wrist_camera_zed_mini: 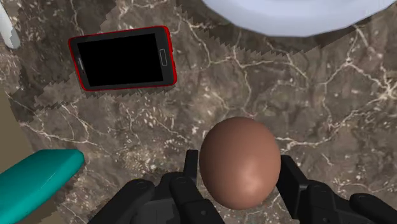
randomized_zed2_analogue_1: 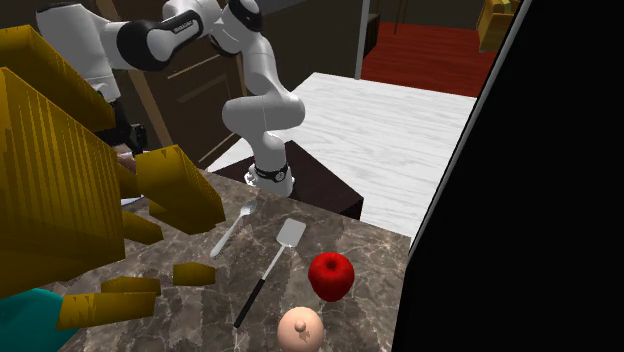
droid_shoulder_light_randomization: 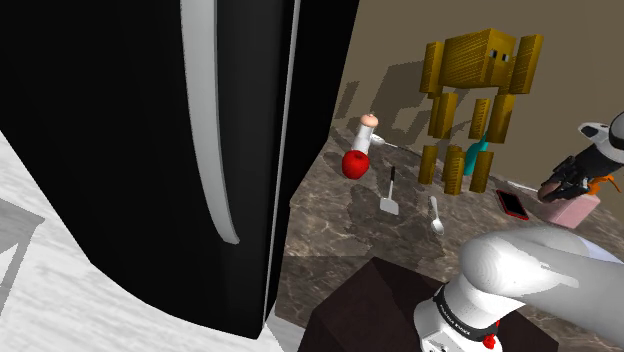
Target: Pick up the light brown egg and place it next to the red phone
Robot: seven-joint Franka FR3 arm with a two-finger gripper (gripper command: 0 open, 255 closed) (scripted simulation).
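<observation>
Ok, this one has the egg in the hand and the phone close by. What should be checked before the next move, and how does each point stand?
1. Grip: the brown egg sits clasped between the fingers of the hand: ok.
2. Target: the red phone lies flat, screen up, in the wrist view: ok.
3. Set-down spot: bare marble counter beside the phone, on the egg's side: ok.
4. The teal object lies apart from both egg and phone: ok.
5. Egg's height above the counter: cannot tell.
</observation>
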